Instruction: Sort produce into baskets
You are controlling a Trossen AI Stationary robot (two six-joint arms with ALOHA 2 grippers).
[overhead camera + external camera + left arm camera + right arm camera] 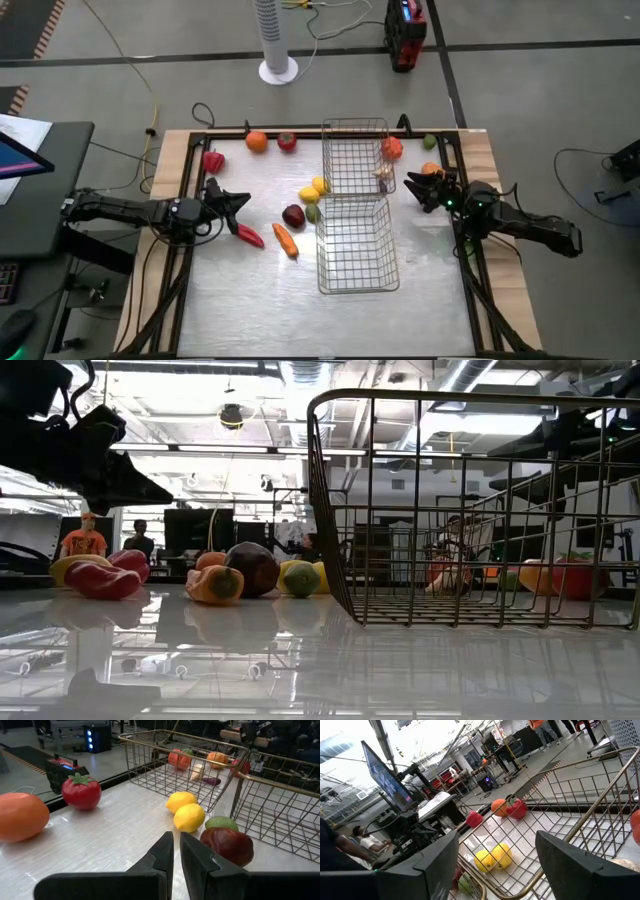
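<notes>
My left gripper (238, 205) (176, 838) is shut above the table's left half and touches nothing. Just beyond it lie a dark red apple (227, 845), a lime (221, 822) and two lemons (186, 810); a red pepper (250, 236) and a long orange pepper lie beside it. An orange (257, 141), a tomato (287, 142) and another red pepper (213, 160) sit at the far left. Two wire baskets (355, 150) (357, 245) stand mid-table. My right gripper (416, 190) (497, 840) is open beside the far basket's right wall, empty.
Just outside the far basket's right wall lie a reddish fruit (391, 148) and a pale garlic (383, 178). A lime (429, 141) and an orange fruit (430, 170) lie right of that basket, close to my right gripper. People stand in the room beyond the table.
</notes>
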